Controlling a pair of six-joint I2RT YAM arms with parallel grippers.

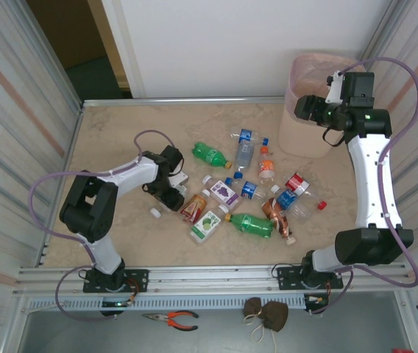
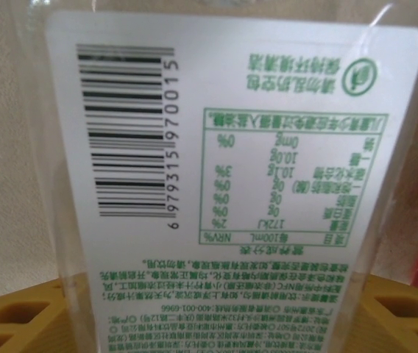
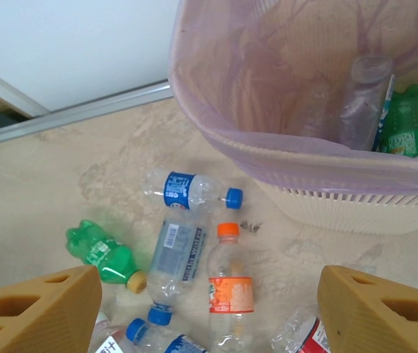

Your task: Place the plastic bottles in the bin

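Observation:
A clear bottle with a white label, printed in green with a barcode, lies between my left gripper's yellow fingers, which stand part open around it. In the top view that left gripper is low over the table, left of the bottle pile. The pile includes green bottles, a blue-labelled clear one, an orange one and a red one. My right gripper hangs open and empty beside the bin's rim. The bin holds a clear bottle and a green one.
Caps sit on some of the bottles on the table: a white one, a red one and a blue one. Orange-handled pliers and a brown pouch sit below the front rail. Ribbed walls close in both sides.

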